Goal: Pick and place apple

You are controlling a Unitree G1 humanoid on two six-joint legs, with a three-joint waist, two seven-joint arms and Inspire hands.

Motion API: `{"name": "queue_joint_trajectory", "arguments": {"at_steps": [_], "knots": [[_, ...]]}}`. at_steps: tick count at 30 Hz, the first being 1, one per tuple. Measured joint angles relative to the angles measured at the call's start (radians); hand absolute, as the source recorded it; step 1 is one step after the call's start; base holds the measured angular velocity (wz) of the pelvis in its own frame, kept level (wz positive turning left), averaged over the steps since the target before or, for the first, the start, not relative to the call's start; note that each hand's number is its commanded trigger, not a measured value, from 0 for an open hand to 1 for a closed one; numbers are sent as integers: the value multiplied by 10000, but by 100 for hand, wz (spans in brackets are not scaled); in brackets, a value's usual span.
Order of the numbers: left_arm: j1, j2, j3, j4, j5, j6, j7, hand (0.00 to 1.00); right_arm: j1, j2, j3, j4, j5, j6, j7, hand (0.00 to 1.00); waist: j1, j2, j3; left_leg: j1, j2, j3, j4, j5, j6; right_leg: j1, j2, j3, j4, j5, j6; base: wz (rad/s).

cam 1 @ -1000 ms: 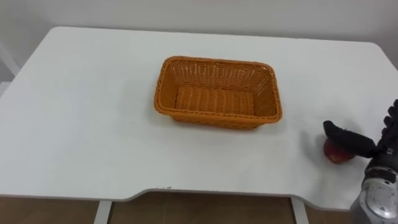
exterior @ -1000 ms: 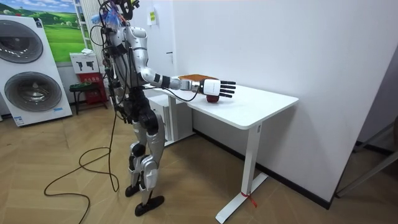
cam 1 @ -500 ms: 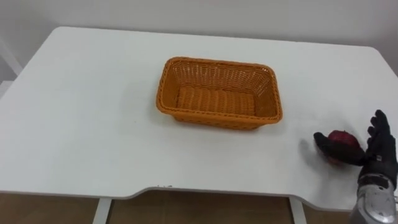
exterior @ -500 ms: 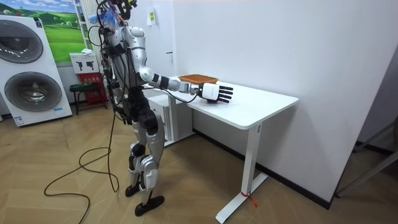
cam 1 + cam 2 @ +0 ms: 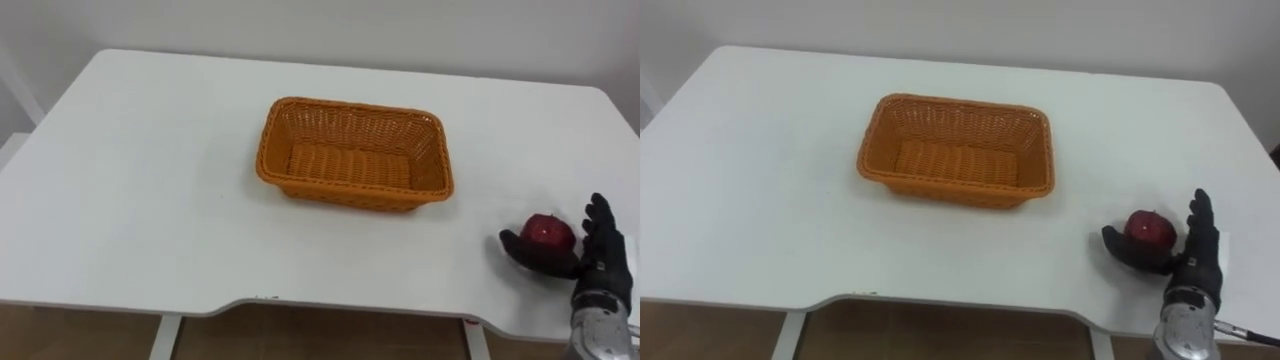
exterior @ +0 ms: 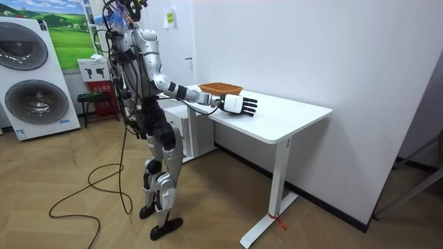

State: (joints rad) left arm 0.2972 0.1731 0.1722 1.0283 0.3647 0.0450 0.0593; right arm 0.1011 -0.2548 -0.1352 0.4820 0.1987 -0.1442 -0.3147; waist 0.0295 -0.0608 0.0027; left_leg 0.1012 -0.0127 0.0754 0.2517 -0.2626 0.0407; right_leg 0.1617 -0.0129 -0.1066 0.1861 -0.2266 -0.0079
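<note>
- since a second ago, the right hand [image 5: 598, 262] has come in from the view's right edge and turned: its thumb, then lying across the top of the apple [image 5: 549, 229], now sits low on the apple's near left side, and the red top shows in full.
- right hand, present state: at the near right corner of the worktop [image 5: 150, 200], wrist towards the front edge. thumb is curved round the near and left side of the apple; fingers [image 5: 603, 222] stand nearly straight and slightly spread just beside its right side. grip is loose, the apple cradled between thumb and fingers.
- apple: red, stem end up, in the crook of the right hand. whether its underside rests on the worktop or on the hand cannot be told.
- worktop: white, with a shallow cut-out in the middle of its front edge.
- basket [image 5: 350, 192]: orange woven, rectangular, nothing inside, at mid-worktop. it lies farther back than the apple and to its left, well apart from it.
- room view: robot stands upright at the worktop's long front edge, on the room view's left, right arm stretched forward over the surface. two washing machines [image 6: 31, 76] stand behind it at the room view's left.
</note>
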Motion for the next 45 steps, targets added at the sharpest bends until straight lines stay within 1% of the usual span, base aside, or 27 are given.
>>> {"name": "queue_joint_trajectory", "arguments": {"at_steps": [1, 3, 6, 11, 15, 19, 22, 26, 28, 29, 30, 32, 33, 35, 37, 39, 40, 43, 45], "knots": [[-3, 7, -1, 1, 0, 0, 3, 0, -59, -45, -9, 137, -5, -41, -7, 100, -7, -1, -1, -1, 1, 0, 9, 0, 0, 3, 1, 0, 1, 5, -1, 0], [-42, 33, -3, 1, 0, -1, 23, 0, -103, -326, -47, 372, -22, -76, 2, 100, -12, -2, -1, -2, 5, -1, 26, -1, 1, 10, 7, 0, 2, 27, -3, 0], [-56, 53, 1, -1, -1, -2, 42, 0, -121, -467, -104, 546, -160, -81, -1, 100, -28, 3, -3, -21, 16, -13, 10, -2, 1, -17, 25, 2, 3, 44, -15, 0], [-115, 53, 1, -5, -1, -4, 43, 0, -119, -477, -243, 592, -179, -77, -29, 100, -32, 0, -5, -22, 13, -44, 19, -3, -2, -31, 41, 1, 0, 49, -23, 0], [-136, 58, -5, 0, 0, -10, 44, 0, -116, -483, -219, 591, -169, -73, -30, 100, -17, -51, -45, -19, 2, 13, 23, -3, -2, -23, 38, 1, -1, 50, -22, 0], [-127, 85, -97, 13, 2, -11, 29, 0, -116, -482, -104, 565, -175, -58, -111, 100, 7, -88, -58, -17, 0, 28, 22, -3, -2, -26, 29, 5, -1, 51, -20, 0], [-97, 100, -183, 16, 3, -7, -3, 0, -118, -476, -88, 430, -474, 59, -165, 100, 3, -84, -55, -25, 0, 29, 40, -3, -1, -20, 27, 9, 11, 51, -20, 0], [-156, 100, -314, 72, 10, -8, -16, 0, -117, -455, 11, -82, -818, 363, -159, 100, 39, 7, -9, -17, 0, 33, -29, -3, -1, -40, 61, 133, 34, 53, -21, -1], [-168, 100, -302, 111, 5, -4, -30, 0, -116, -444, 52, -460, -949, 410, -99, 100, 57, 43, 3, -12, -2, 35, -31, -2, -1, -52, 70, 207, 45, 54, -23, -3], [-169, 100, -293, 111, 5, 1, -34, 0, -117, -444, 105, -764, -1033, 428, -100, 100, 58, 96, 19, -17, -2, 40, -21, -2, -1, -71, 69, 202, 50, 54, -23, 0], [-170, 100, -275, 108, 4, 2, -34, 0, -117, -445, 156, -1052, -1294, 486, -98, 100, 69, 91, 26, -22, -2, 50, 14, -1, -1, -112, 68, 201, 61, 54, -22, 0], [-201, 94, -278, 138, 3, 0, -35, 0, -124, -453, 242, -1621, -1336, 519, -106, 100, 142, 138, 3, -36, 7, 72, -6, 2, -3, -196, 75, 222, 129, 53, -22, -7], [-228, 96, -279, 160, 3, 0, -37, 0, -138, -458, 323, -1939, -1338, 515, -108, 100, 164, 142, 12, -33, 9, 77, -9, 5, -5, -206, 76, 227, 162, 53, -21, -6], [-249, 94, -280, 218, 3, -8, -52, 0, -151, -460, 355, -2229, -1346, 513, -105, 100, 280, 101, 20, -28, 9, 71, -18, 6, -4, -197, 73, 215, 163, 52, -20, 0], [-320, 95, -280, 223, 1, -8, -64, 0, -260, -460, 357, -2278, -1353, 512, -90, 100, 311, 61, 9, -32, 5, 63, -17, 6, -3, -202, 66, 205, 160, 52, -19, 2], [-316, 95, -313, 241, 1, -8, -111, 0, -476, -463, 365, -2384, -1353, 517, -49, 100, 353, -77, 62, -67, 4, 42, 9, 7, -2, -203, 60, 180, 164, 52, -19, 0], [-316, 95, -317, 244, 1, -6, -120, 0, -523, -470, 365, -2455, -1353, 517, -23, 100, 348, -104, 68, -80, 4, 35, 22, 7, -2, -205, 57, 174, 164, 52, -19, 0], [-338, 104, -317, 240, 2, -2, -226, 0, -719, -570, 363, -2902, -1353, 518, 32, 100, 301, -176, 38, -208, 9, 19, 84, 6, 0, -269, 42, 119, 160, 52, -18, 5], [-359, 108, -316, 237, 5, 2, -252, 0, -951, -652, 364, -3143, -1368, 518, 97, 100, 318, -150, 32, -228, 6, 16, 86, 8, 3, -272, 30, 75, 161, 54, -16, 2]]}}
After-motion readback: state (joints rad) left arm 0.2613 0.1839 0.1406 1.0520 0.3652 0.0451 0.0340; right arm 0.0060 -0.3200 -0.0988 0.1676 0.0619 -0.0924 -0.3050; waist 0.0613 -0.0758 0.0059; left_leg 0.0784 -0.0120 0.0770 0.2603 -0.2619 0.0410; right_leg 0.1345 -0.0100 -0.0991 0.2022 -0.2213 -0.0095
